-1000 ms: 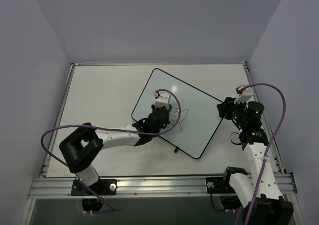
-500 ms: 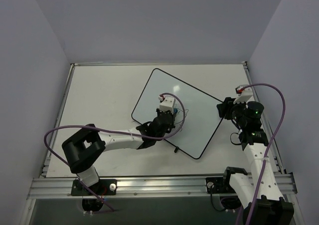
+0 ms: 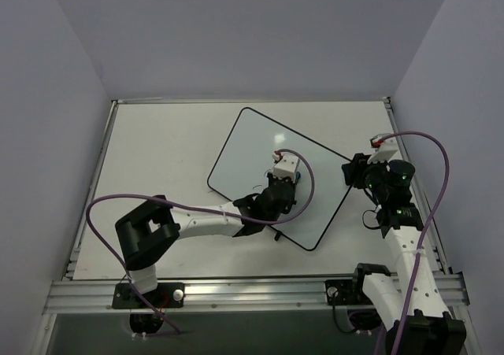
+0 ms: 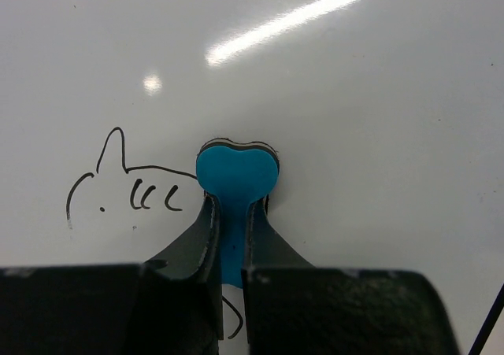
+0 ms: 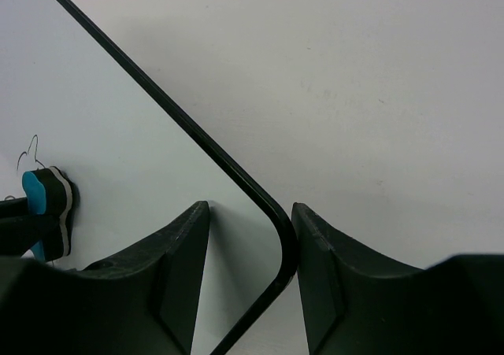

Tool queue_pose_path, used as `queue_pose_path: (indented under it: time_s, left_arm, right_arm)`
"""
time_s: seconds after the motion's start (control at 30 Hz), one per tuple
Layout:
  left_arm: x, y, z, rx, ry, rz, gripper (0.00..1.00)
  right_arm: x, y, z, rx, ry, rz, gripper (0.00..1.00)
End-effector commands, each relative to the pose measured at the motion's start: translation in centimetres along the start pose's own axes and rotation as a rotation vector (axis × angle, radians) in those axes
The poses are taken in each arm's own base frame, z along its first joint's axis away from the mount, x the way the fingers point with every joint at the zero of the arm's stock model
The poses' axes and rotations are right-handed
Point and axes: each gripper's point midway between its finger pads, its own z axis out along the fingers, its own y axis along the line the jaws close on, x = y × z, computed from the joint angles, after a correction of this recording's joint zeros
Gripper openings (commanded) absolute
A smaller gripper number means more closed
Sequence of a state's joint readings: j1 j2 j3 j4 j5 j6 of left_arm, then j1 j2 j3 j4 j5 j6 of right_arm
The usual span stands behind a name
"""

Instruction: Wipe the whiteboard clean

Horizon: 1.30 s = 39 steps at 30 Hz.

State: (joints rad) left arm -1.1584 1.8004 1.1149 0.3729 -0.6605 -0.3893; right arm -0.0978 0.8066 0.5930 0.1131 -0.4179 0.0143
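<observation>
Whiteboard (image 3: pixel 252 146): lies flat and skewed on the tabletop (image 3: pixel 157 150); glossy face, thin black rim.
Left pincer (image 4: pixel 230 213): pinches the blue eraser (image 4: pixel 236 174), whose pad sits face-down near the middle of the whiteboard.
Right pincer (image 5: pixel 250 213): part spread, straddling the whiteboard's right corner (one finger over the white face, the other off the rim). Whether it actually bears on the rim, I cannot tell.
Doodle (image 4: pixel 118 186): black lines on the whiteboard's face, their nearest stroke touching the eraser's edge; a stray curl shows under the left pincer.
Step in hand: wiping off the doodle, by my reading.
Doing it well: hold the pad flat on the whiteboard, sweep across the lines in overlapping passes, then come back for the curl. The corner wants bracing, or the whiteboard will likely slide.
Count: one whiteboard, one eraser, one doodle, two pincers.
</observation>
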Motion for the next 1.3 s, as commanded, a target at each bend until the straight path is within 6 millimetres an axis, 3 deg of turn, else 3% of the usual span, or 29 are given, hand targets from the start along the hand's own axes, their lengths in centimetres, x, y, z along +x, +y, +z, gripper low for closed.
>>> queue_pose_path:
  time_s: [0.0, 0.27, 0.43, 0.5, 0.63, 1.0, 1.27]
  left_arm:
    - [-0.4, 3.6, 0.4, -0.111, 0.004, 0.010, 0.02]
    - [-1.8, 9.8, 1.8, -0.205, 0.007, -0.039, 0.02]
    - [-1.0, 12.1, 1.8, -0.232, 0.024, -0.062, 0.02]
    - [-0.6, 12.0, 1.8, -0.225, 0.026, -0.065, 0.02]
    - [0.9, 10.4, 1.8, -0.159, 0.053, -0.081, 0.02]
    - [0.7, 3.0, 1.1, 0.014, 0.047, -0.050, 0.02]
    - [1.6, -0.7, 1.5, 0.089, 0.073, -0.022, 0.02]
  right_arm:
    - [-3.4, 2.0, -0.6, -0.073, -0.091, -0.046, 0.41]
    - [-3.5, 2.2, -0.7, -0.073, -0.094, -0.051, 0.41]
    - [-3.6, 2.2, -0.7, -0.073, -0.095, -0.078, 0.41]
    - [-3.6, 2.1, -0.7, -0.072, -0.095, -0.080, 0.41]
    - [-3.6, 2.2, -0.8, -0.068, -0.096, -0.081, 0.41]
    - [-3.6, 1.9, -0.9, -0.047, -0.106, -0.089, 0.42]
    - [-3.6, 2.0, -1.0, -0.051, -0.104, -0.092, 0.41]
